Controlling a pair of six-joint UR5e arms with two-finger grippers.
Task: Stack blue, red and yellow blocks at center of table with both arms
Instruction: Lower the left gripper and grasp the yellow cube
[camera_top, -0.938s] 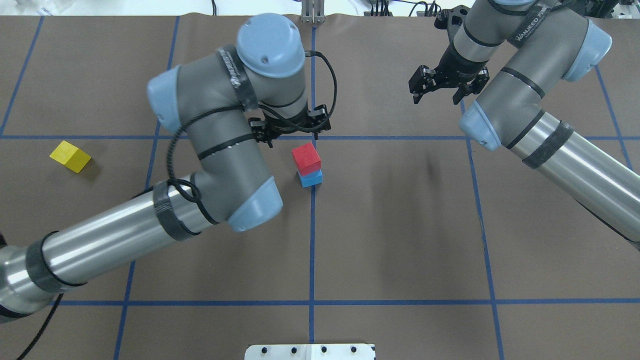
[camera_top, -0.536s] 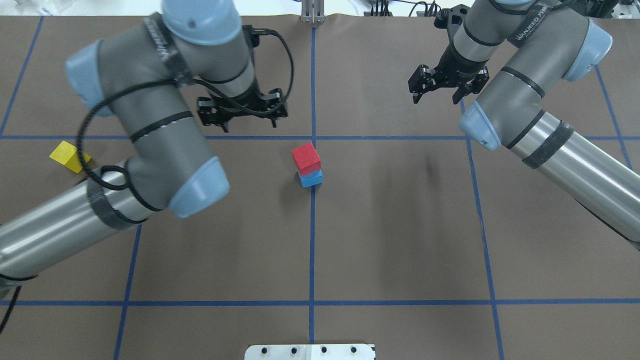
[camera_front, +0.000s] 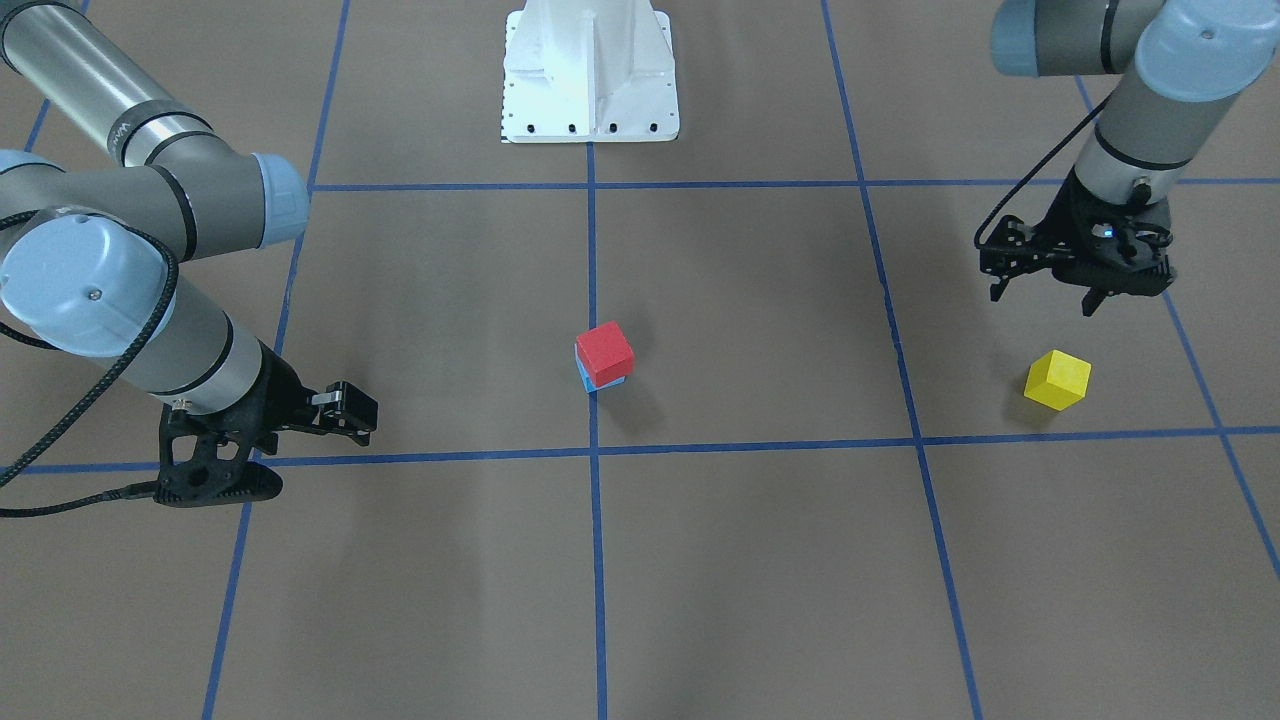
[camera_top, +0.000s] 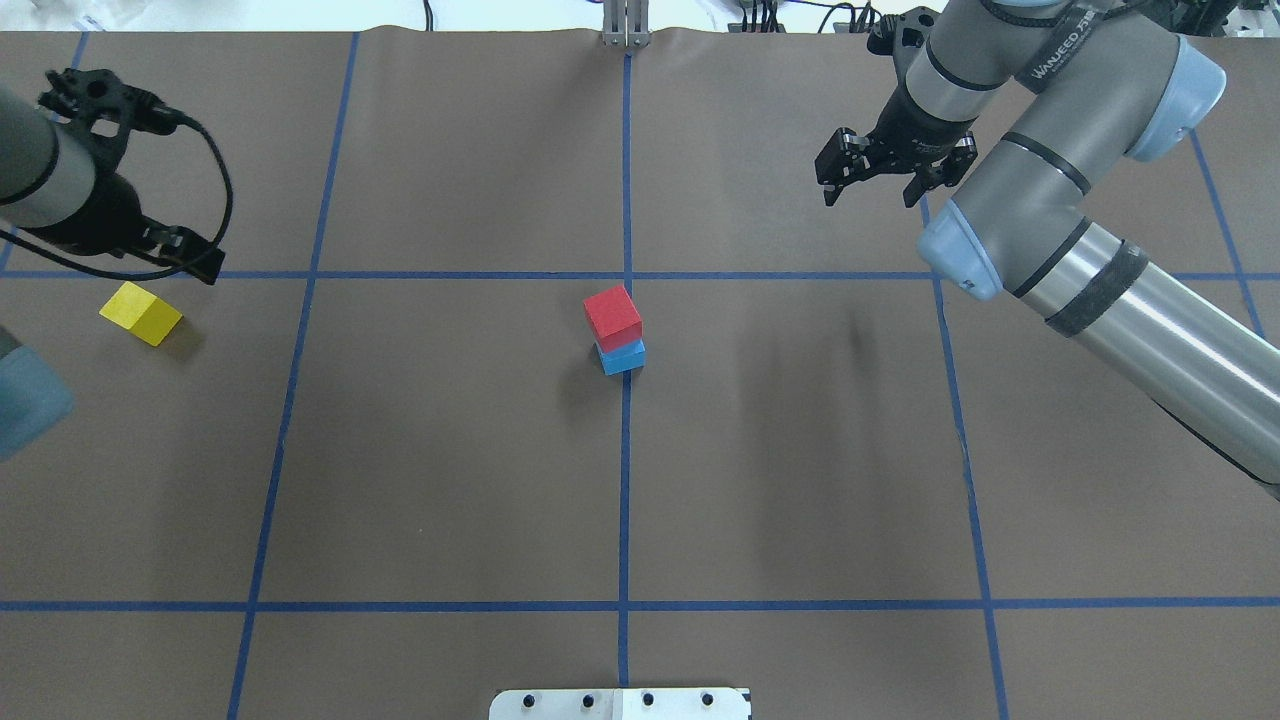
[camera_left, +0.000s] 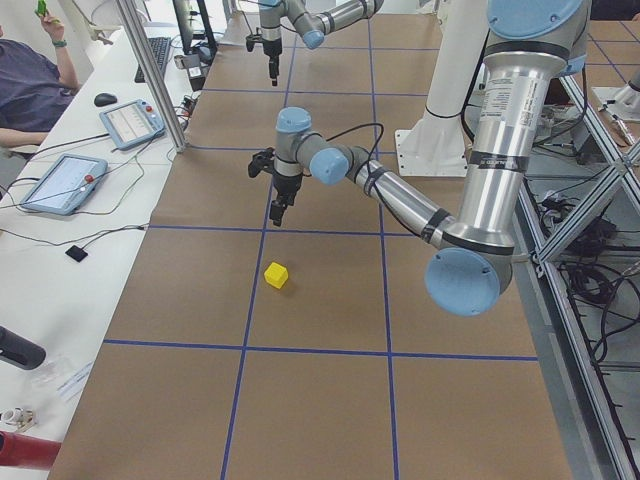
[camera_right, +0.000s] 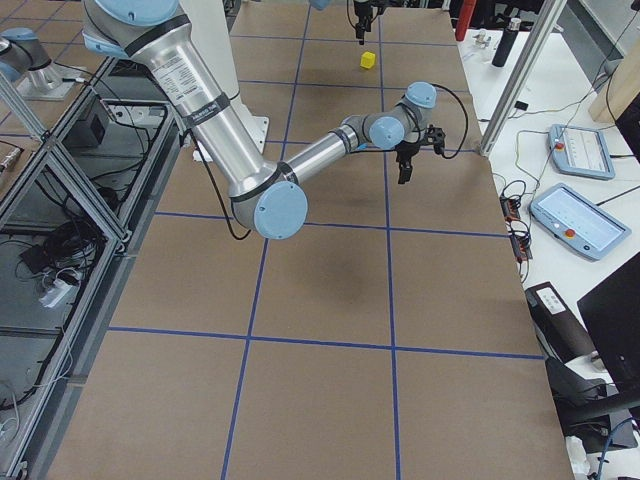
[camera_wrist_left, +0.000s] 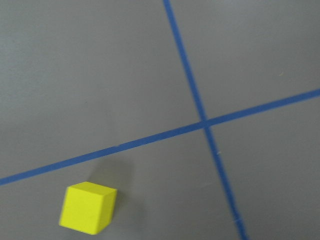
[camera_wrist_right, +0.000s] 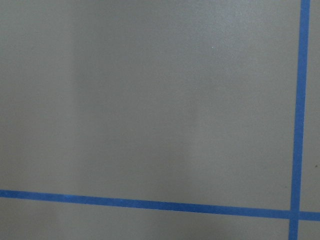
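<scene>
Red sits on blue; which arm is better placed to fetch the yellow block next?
Left. The left claw hangs open near the yellow block, which its wrist camera sees. The right claw is far across the table, beyond the red block stacked on the blue block.

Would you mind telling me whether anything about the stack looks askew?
Only mildly: the red block seems slightly off square on the blue block, with a blue sliver showing along one side in the front-facing view, though camera angle may explain it. Nothing looks spilled or damaged.
</scene>
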